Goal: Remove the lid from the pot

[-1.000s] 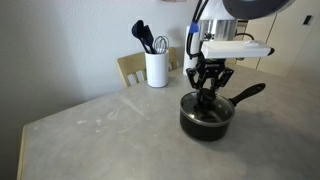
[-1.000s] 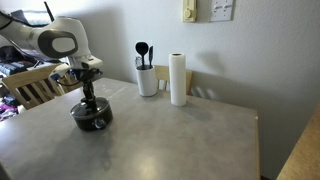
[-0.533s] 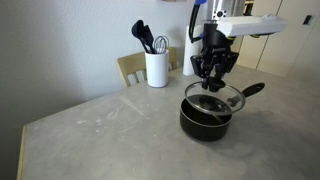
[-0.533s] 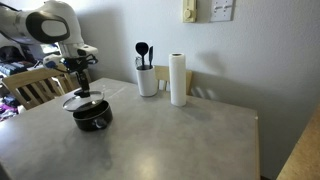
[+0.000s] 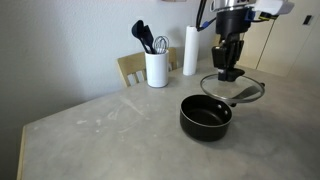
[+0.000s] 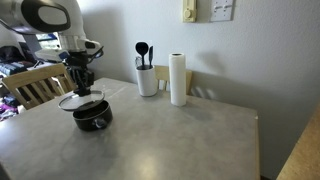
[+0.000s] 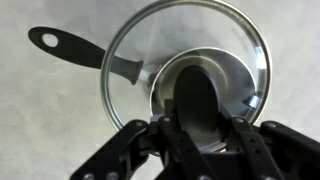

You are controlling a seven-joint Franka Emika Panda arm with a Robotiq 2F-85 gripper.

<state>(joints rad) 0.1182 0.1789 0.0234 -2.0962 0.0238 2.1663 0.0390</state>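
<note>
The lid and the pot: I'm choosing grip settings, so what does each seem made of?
The lid looks like clear glass with a thin bright metal rim: the table shows through it in the wrist view. The pot looks like dark-coated metal, black with a slight sheen; its straight handle is matte black, probably plastic, though that stays open.
</note>
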